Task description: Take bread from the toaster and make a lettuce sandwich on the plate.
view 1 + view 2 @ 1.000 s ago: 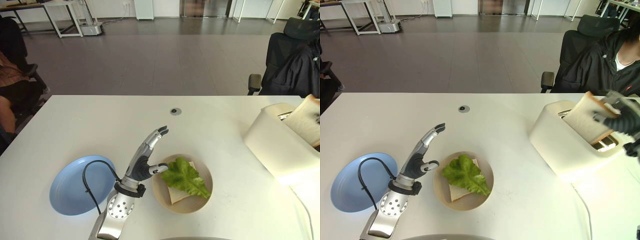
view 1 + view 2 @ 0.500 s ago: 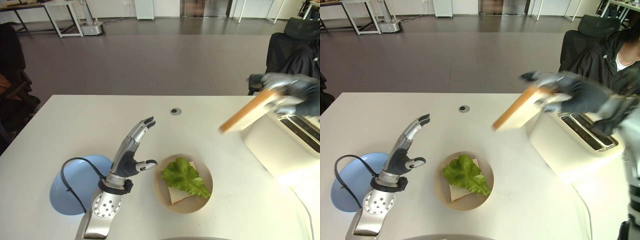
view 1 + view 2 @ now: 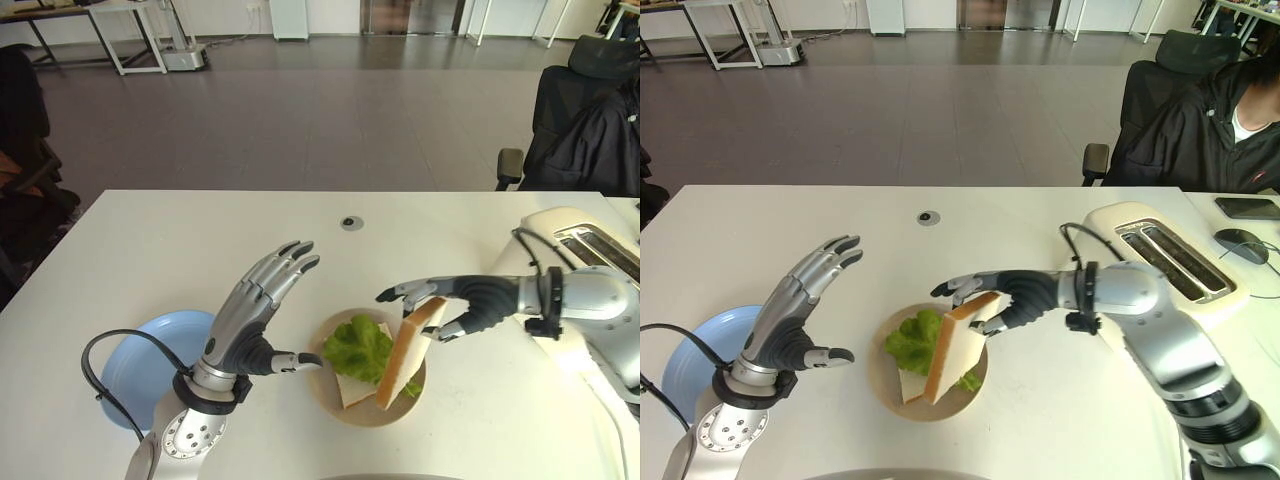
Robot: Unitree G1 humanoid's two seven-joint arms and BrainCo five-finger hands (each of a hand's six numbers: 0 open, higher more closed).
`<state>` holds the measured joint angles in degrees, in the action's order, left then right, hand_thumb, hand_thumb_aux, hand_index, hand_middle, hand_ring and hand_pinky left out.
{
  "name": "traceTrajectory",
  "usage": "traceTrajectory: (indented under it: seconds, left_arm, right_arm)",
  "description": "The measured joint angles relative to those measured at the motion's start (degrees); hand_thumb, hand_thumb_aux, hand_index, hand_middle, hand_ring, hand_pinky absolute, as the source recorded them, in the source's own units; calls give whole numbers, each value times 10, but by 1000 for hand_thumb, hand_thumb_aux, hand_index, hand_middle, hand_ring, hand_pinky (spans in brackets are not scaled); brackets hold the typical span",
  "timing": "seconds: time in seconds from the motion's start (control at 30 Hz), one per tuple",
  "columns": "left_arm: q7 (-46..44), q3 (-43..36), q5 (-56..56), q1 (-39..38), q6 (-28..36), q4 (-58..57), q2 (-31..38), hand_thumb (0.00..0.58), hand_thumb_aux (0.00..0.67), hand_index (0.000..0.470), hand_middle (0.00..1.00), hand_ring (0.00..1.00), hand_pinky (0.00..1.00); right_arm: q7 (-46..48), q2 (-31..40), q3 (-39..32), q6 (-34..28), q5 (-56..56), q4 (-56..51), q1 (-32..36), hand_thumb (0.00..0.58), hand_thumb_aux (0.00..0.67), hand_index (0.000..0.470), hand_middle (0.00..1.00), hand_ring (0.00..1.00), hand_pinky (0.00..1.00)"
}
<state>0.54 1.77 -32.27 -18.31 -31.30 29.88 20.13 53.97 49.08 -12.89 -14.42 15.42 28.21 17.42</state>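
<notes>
A tan plate [image 3: 340, 410] near the table's front holds a bread slice with a green lettuce leaf [image 3: 352, 349] on top. My right hand [image 3: 460, 303] holds a second bread slice [image 3: 405, 348], which hangs tilted on edge with its lower end above the plate, over the lettuce's right side. My left hand [image 3: 258, 313] hovers open just left of the plate, fingers spread, holding nothing. The cream toaster [image 3: 1170, 262] stands at the right with its slots showing no bread.
A light blue plate [image 3: 125, 375] lies to the left, partly behind my left arm and its black cable. A small round grommet [image 3: 351, 223] sits near the table's back edge. A black phone [image 3: 1248, 208] and a mouse [image 3: 1242, 243] lie beyond the toaster.
My right hand carried the bread slice from above the toaster down and left to above the tan plate. My left hand moved a little and kept its fingers spread.
</notes>
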Motion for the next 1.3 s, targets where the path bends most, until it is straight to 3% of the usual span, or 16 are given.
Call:
traceTrajectory:
  seconds: [0.17,0.37,0.63,0.8,0.97,1.23,1.3]
  left_arm:
    - [0,-18,-35,-12,-13,0,-1,0,0,0,0,0,0]
    - [1,-26,-67,-28,-20,19,-3,0,0,0,0,0,0]
    - [0,-32,-187,-60,-21,77,-2,0,0,0,0,0,0]
    - [-12,-75,-291,-83,-43,102,8,0,0,0,0,0,0]
    - [0,-103,-373,-94,-50,73,33,0,0,0,0,0,0]
    - [48,-173,-443,-76,-28,-1,57,0,0,0,0,0,0]
    - [59,-192,-440,-64,-21,-28,58,40,24,17,0,0,0]
  right_arm:
    - [1,-48,-67,-6,-58,-60,28,580,670,470,0,0,0]
    - [-1,-85,-98,25,-116,-126,57,580,670,470,0,0,0]
    - [-9,-144,-124,37,-143,-165,72,580,657,461,0,0,0]
    - [-8,-163,-146,52,-169,-206,74,580,652,457,0,0,0]
    - [-12,-190,-161,72,-191,-245,74,575,610,428,0,0,0]
    - [-12,-202,-164,84,-213,-274,72,575,610,428,0,0,0]
    - [-11,-200,-163,87,-222,-280,68,572,591,415,0,0,0]
